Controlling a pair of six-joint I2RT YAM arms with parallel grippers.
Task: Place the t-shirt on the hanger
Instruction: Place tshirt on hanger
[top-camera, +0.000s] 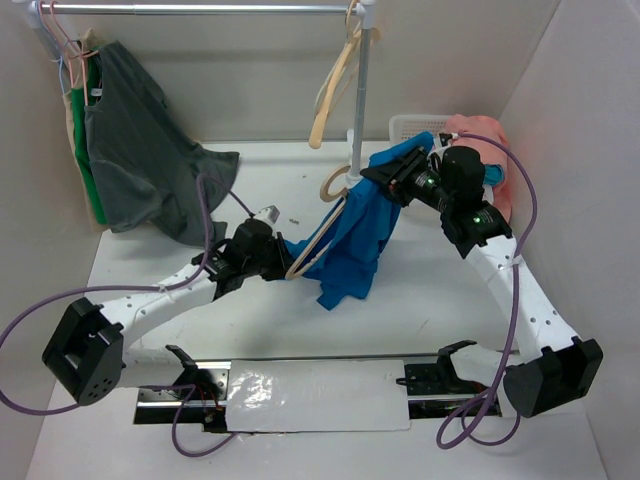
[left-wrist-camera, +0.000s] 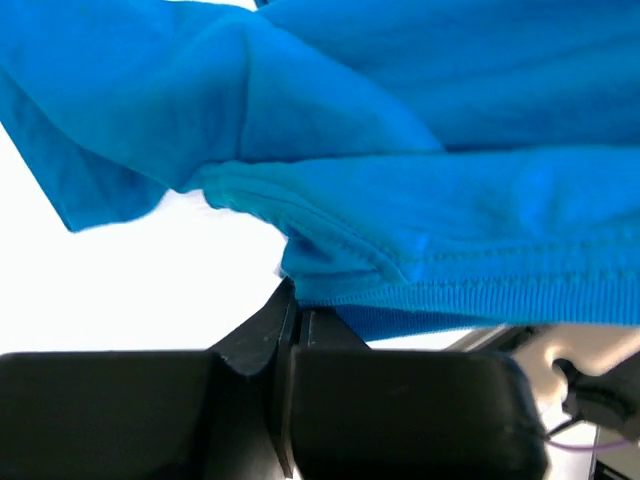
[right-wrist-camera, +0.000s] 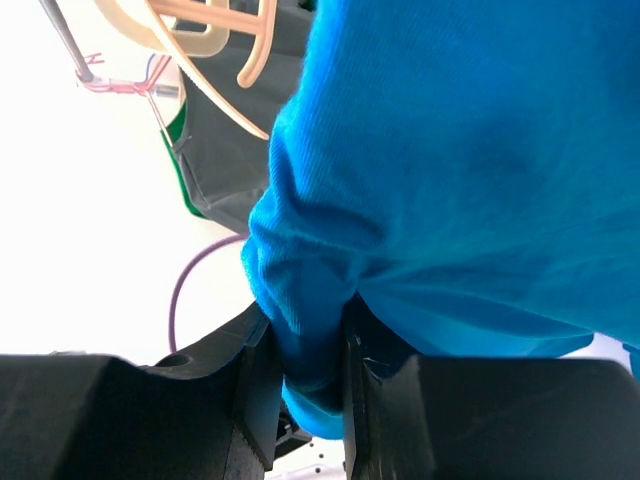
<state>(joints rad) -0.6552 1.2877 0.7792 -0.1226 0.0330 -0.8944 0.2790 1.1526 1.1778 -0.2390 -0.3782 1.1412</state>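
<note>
Sitting behind the t-shirt (top-camera: 358, 232), white basket (top-camera: 412, 123) touches pink cloth (top-camera: 478, 135).

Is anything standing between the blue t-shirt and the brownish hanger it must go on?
Nothing visible does. The t-shirt already drapes against the hanger, touching it. The right fingers pinch its cloth; the left fingers are shut on its hem.

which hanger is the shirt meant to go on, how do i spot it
Find the upright metal pole at the back of the table. Below it the blue t-shirt hangs bunched, and the hanger is the brownish-tan curve along its left edge. Unlike the paler cream hanger up on the rail, it sits low, partly covered by the shirt.
</note>
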